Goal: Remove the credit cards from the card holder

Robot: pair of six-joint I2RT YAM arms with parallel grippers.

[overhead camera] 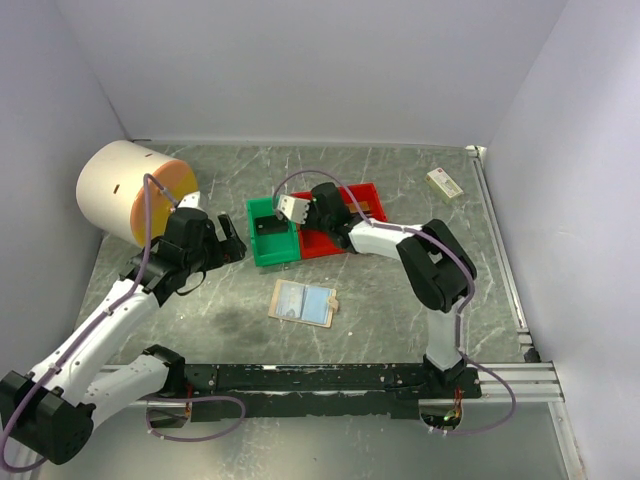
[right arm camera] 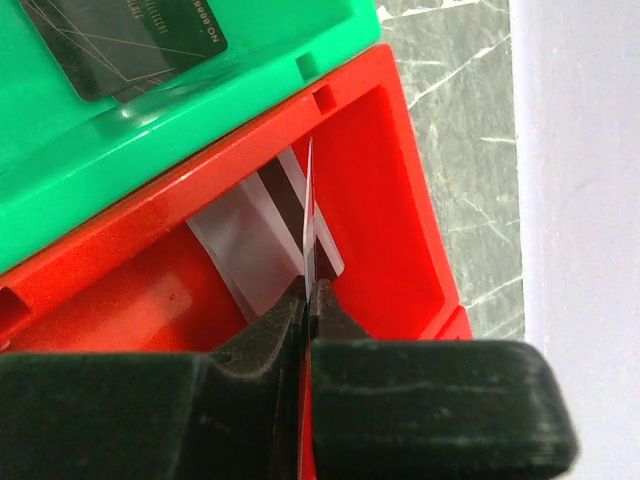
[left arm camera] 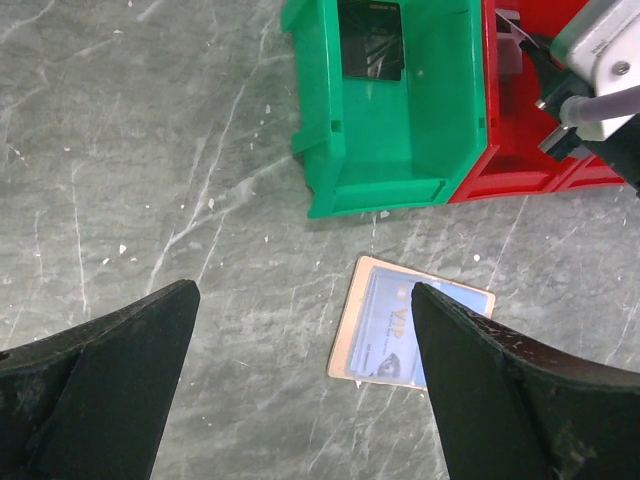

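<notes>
Now we've got right jaws clamped on a thin credit card (right arm camera: 309, 200), edge-on over the red plastic bin (right arm camera: 400, 200); left jaws apart above the bare table left of the green bin.

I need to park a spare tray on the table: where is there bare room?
Bare room lies behind the green bin and red bin, and between the card holder and the right arm. Crowded: the bins, where the right gripper pinches a credit card.
</notes>
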